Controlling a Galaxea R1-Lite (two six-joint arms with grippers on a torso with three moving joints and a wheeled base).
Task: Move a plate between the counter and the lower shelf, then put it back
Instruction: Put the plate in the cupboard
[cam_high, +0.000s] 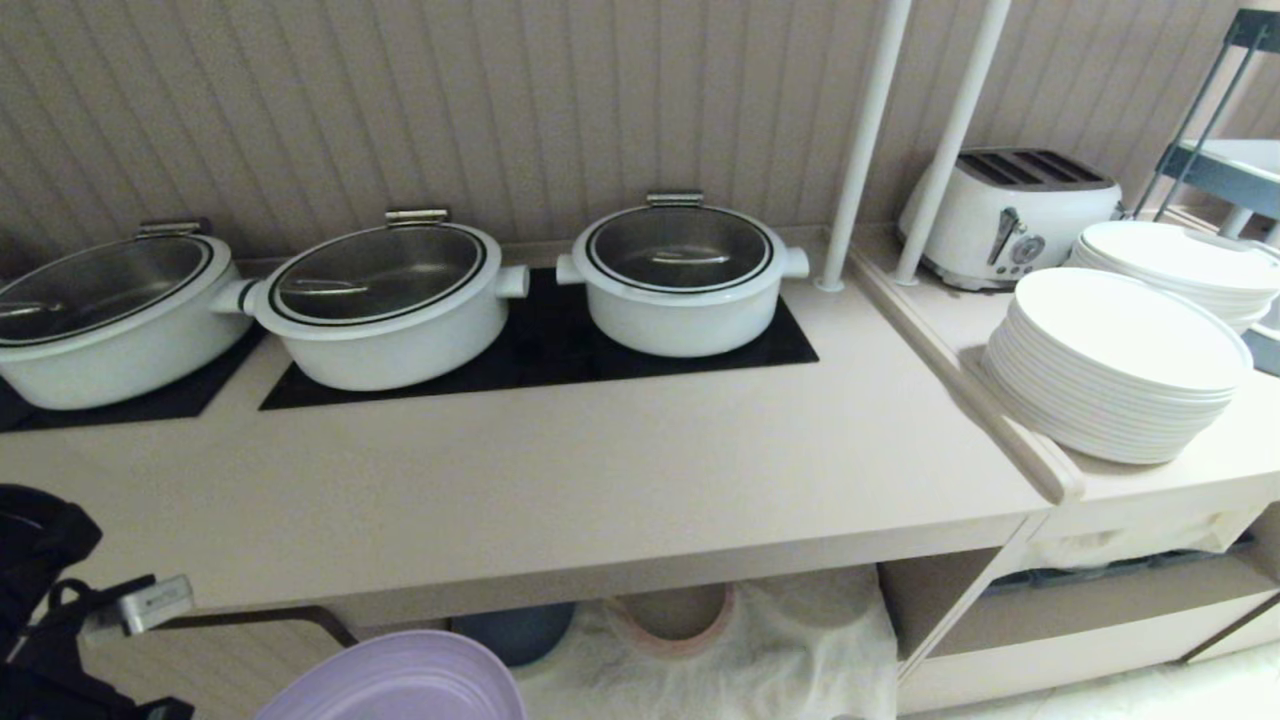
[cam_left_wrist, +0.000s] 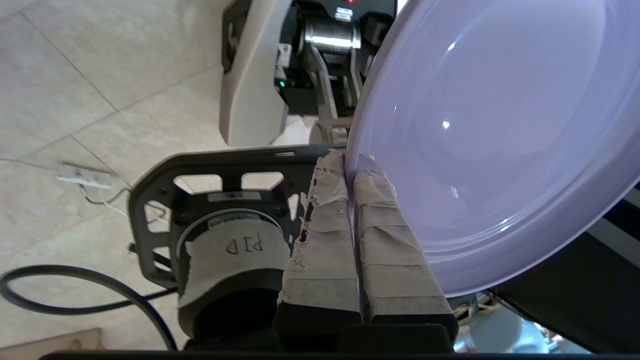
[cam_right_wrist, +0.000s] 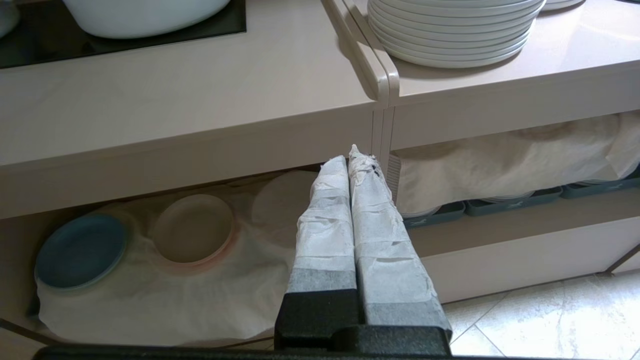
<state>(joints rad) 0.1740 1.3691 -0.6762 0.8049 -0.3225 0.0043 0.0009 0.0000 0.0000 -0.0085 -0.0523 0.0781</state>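
Three lidded pots (cam_high: 390, 300) are set in a row along the back of the counter (cam_high: 560, 480), on the hob panels (cam_high: 540, 360). To the right, past two poles (cam_high: 860, 150), a toaster (cam_high: 1005, 215) is placed at the back of the side counter (cam_high: 1200, 470), with stacked plates (cam_high: 1115, 365) before it. Under the counter, three plates (cam_right_wrist: 80, 250) are laid on the cloth (cam_right_wrist: 165, 300) in the lower shelf (cam_right_wrist: 15, 240). The plate (cam_high: 400, 685) is held before the counter's front edge, near its left end, below worktop level, by the left gripper (cam_left_wrist: 350, 165).

Ribbed beige wall (cam_high: 400, 110), pale tiled floor (cam_left_wrist: 65, 90)
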